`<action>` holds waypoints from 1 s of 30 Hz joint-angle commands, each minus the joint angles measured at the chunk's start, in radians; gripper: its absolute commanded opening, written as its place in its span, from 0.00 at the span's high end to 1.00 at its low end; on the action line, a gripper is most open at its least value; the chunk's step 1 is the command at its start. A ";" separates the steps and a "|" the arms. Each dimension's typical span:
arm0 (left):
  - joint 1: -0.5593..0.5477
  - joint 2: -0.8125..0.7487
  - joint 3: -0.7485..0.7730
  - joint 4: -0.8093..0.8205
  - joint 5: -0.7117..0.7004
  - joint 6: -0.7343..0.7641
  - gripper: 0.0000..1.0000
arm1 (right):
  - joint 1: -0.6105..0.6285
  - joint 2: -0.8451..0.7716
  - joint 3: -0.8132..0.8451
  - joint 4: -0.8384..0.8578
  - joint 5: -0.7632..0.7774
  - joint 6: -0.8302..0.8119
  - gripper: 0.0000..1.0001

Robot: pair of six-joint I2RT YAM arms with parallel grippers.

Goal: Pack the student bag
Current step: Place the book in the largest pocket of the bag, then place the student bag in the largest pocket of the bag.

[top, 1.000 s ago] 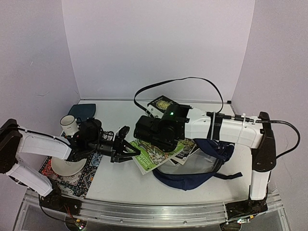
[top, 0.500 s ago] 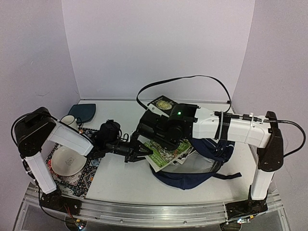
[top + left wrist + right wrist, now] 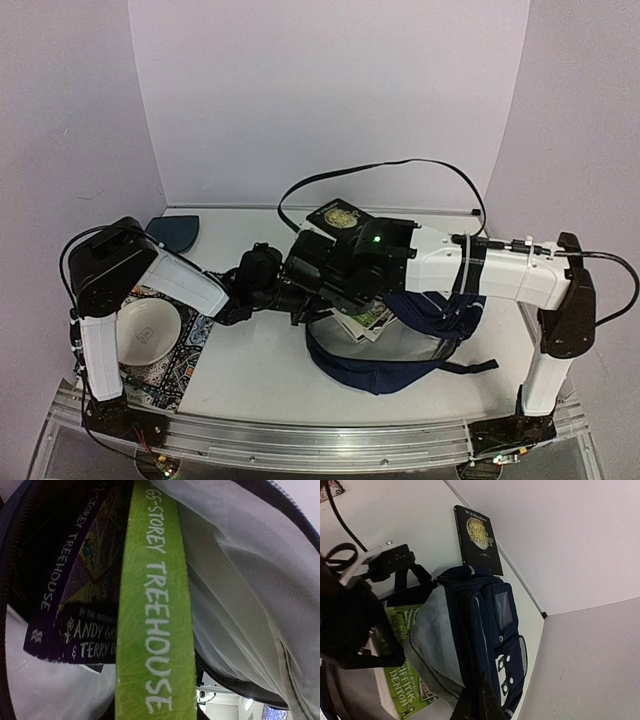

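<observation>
The navy student bag (image 3: pixel 405 345) lies at centre right with its mouth facing left. My right gripper (image 3: pixel 482 694) is shut on the fabric at the bag's opening and holds it up. The right wrist view shows the front pocket with white buckle patches (image 3: pixel 506 674). My left arm (image 3: pixel 258 272) reaches in from the left, its gripper hidden under the right wrist. In the left wrist view a green book spine (image 3: pixel 155 630) runs down to the jaws, inside the grey lining (image 3: pixel 235 595), beside a purple book (image 3: pixel 60 580). A corner of the green book (image 3: pixel 368 318) shows from above.
A black book (image 3: pixel 340 215) lies behind the bag near the back wall. A white bowl (image 3: pixel 148 330) sits on a patterned mat (image 3: pixel 165 378) at the left. A dark-teal pouch (image 3: pixel 175 232) lies at the back left. A black cable (image 3: pixel 400 163) arcs above the right arm.
My left gripper has moved right, carrying the green book from the open table into the bag's mouth. The left elbow has risen. The bag's mouth is held about as high as before.
</observation>
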 commanded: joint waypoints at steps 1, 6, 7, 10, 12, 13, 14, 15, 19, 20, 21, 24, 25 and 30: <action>-0.034 0.036 0.102 0.126 -0.135 -0.007 1.00 | 0.042 -0.075 0.010 0.085 0.010 0.021 1.00; -0.043 0.072 0.116 0.128 -0.178 0.023 0.89 | 0.047 -0.090 -0.014 0.091 -0.016 0.039 1.00; -0.045 0.071 0.106 0.127 -0.179 0.027 0.82 | 0.046 -0.098 -0.023 0.093 -0.021 0.045 1.00; -0.051 0.047 0.060 0.127 -0.196 0.057 0.64 | 0.046 -0.116 -0.053 0.097 -0.035 0.057 1.00; -0.056 0.013 0.010 0.127 -0.213 0.084 0.53 | 0.046 -0.124 -0.072 0.098 -0.043 0.063 1.00; -0.058 -0.005 -0.012 0.125 -0.218 0.098 0.48 | 0.046 -0.128 -0.078 0.098 -0.048 0.064 0.97; -0.058 -0.024 -0.034 0.124 -0.222 0.110 0.44 | 0.046 -0.131 -0.084 0.098 -0.053 0.065 0.94; -0.059 -0.043 -0.056 0.122 -0.224 0.121 0.41 | 0.046 -0.132 -0.090 0.098 -0.058 0.065 0.90; -0.062 -0.133 -0.157 0.108 -0.229 0.162 0.29 | 0.043 -0.140 -0.100 0.098 -0.083 0.053 0.74; -0.063 -0.157 -0.185 0.102 -0.234 0.175 0.26 | 0.041 -0.142 -0.099 0.098 -0.098 0.048 0.70; -0.063 -0.184 -0.204 0.091 -0.236 0.189 0.24 | 0.037 -0.144 -0.098 0.098 -0.119 0.042 0.66; -0.063 -0.267 -0.282 0.064 -0.248 0.214 0.21 | 0.018 -0.159 -0.097 0.098 -0.207 0.033 0.54; -0.063 -0.299 -0.309 0.055 -0.256 0.223 0.21 | 0.002 -0.166 -0.097 0.098 -0.234 0.031 0.52; -0.060 -0.444 -0.418 -0.034 -0.311 0.272 0.19 | -0.140 -0.196 -0.120 0.125 -0.384 0.021 0.44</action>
